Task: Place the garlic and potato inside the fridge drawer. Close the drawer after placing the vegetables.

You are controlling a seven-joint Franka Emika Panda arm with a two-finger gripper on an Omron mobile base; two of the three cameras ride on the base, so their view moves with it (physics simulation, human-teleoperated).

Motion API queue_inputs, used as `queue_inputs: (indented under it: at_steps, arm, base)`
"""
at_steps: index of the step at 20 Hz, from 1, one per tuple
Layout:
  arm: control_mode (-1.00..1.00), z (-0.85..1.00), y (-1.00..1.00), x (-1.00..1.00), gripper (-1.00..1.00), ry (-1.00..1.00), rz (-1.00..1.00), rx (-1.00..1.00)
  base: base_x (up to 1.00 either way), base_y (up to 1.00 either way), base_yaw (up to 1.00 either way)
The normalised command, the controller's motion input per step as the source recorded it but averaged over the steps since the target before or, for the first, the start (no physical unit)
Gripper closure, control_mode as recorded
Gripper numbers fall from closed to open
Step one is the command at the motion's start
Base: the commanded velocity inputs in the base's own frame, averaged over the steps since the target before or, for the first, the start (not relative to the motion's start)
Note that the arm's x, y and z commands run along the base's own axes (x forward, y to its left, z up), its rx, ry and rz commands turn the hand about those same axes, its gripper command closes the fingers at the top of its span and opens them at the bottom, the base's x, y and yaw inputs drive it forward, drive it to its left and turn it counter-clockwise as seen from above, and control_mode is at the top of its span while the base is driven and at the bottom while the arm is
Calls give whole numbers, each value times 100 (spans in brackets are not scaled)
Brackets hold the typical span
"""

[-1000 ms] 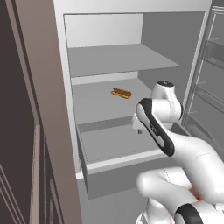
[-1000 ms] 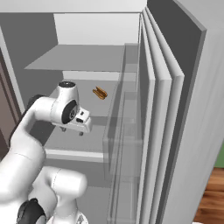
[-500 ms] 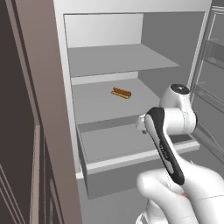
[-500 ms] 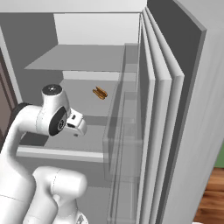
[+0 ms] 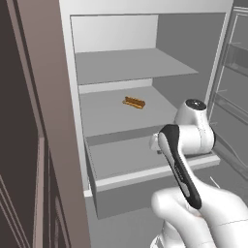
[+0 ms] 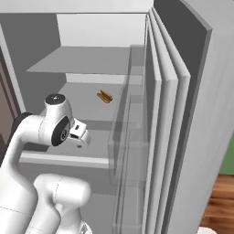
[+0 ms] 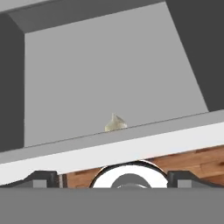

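One garlic (image 7: pixel 115 123) lies in the one fridge drawer (image 7: pixel 109 78), beyond the gripper (image 6: pixel 81 139); finger spread cannot be told.

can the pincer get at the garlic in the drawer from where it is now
Probably yes. The fridge drawer is pulled out and open on top, and the garlic lies inside near its front wall with nothing over it. The pincer hangs above the drawer, so a short move down looks free.

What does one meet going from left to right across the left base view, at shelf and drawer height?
Brown cabinet side → drawer → orange-brown item → arm → fridge door shelves.
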Motion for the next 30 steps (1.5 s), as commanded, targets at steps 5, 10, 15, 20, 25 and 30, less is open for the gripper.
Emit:
queue_inputs:
  at_steps: [5, 10, 15, 20, 25, 30]
  arm:
    - [100, 0, 0, 0, -100, 0, 0, 0]
    - [100, 0, 0, 0, -100, 0, 0, 0]
    - [100, 0, 0, 0, -100, 0, 0, 0]
    - [100, 0, 0, 0, -100, 0, 0, 0]
    - [100, 0, 0, 0, -100, 0, 0, 0]
    - [100, 0, 0, 0, -100, 0, 0, 0]
  base:
    - [-100, -57, 0]
    - [-100, -28, 8]
    - [-82, 12, 33]
    - [-60, 17, 49]
    - [-29, 18, 60]
    - [-17, 45, 57]
